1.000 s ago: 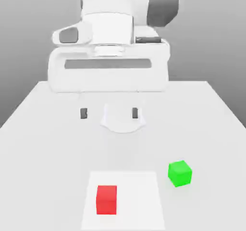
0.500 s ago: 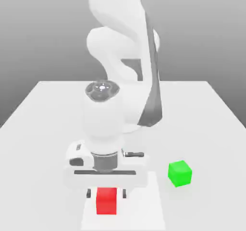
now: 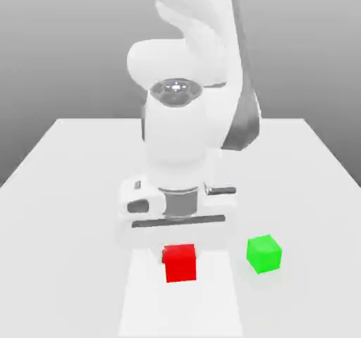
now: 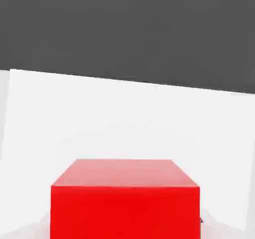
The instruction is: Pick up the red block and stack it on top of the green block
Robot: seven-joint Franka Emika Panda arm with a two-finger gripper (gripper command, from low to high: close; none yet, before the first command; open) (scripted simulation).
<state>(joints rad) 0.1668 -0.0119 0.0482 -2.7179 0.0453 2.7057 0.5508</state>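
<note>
Exterior view: end effector (image 3: 180, 258) is clamped on the red block (image 3: 180, 263), which sits directly under the hand and appears lifted off the desk (image 3: 63, 189), judged ready for carrying.
Green block (image 3: 264, 253): on the desk, near the end effector toward the exterior view's right, apart from it, awaiting stacking.
Hand view: red block (image 4: 124, 199) sits close beneath the camera, consistent with a centred grip.
</note>
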